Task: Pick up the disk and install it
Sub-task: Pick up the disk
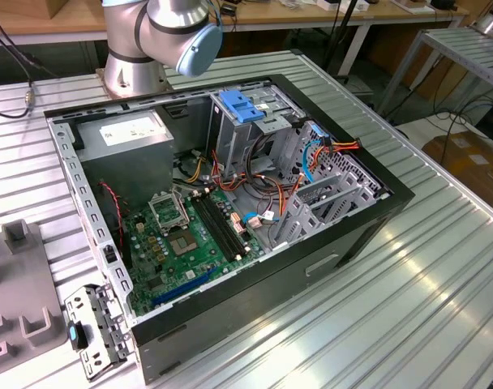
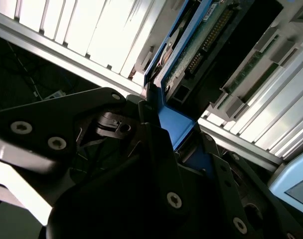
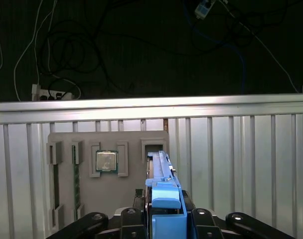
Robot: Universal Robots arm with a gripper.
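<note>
Ridged aluminium tabletop (image 3: 241,149) carries the whole scene, and over it the claw (image 3: 164,221) is closed on the disk (image 3: 161,169), one black finger (image 3: 134,216) on each side of its blue plastic rail. In the second wrist view the claw (image 2: 159,119) pinches the same blue rail near one end of the disk (image 2: 191,55), whose green circuit-board face and connector pins run away from the fingers. The disk stands on edge, its far end at an upright slot of a grey fixture plate (image 3: 111,194); whether it rests in that slot or is clear of it cannot be told. Beside that slot on the plate a processor chip (image 3: 106,161) lies in its own square holder, and farther along two memory sticks (image 3: 55,184) sit in narrow channels. Beyond the plate a short strip of bare ridges leads to the tabletop's edge rail (image 3: 151,107), and past that comes dark floor with loose cables (image 3: 67,50). In the exterior view the arm's base (image 1: 141,49) stands behind an open computer case (image 1: 376,219), with the motherboard (image 1: 182,235) on its floor, a grey power-supply box (image 1: 121,150) at the back and a blue latch plate (image 1: 242,107) above the drive cage (image 1: 327,194). Wide bare tabletop lies on the exterior view's right of the case; the fixture plate (image 1: 19,300) lies at the exterior view's left.
</note>
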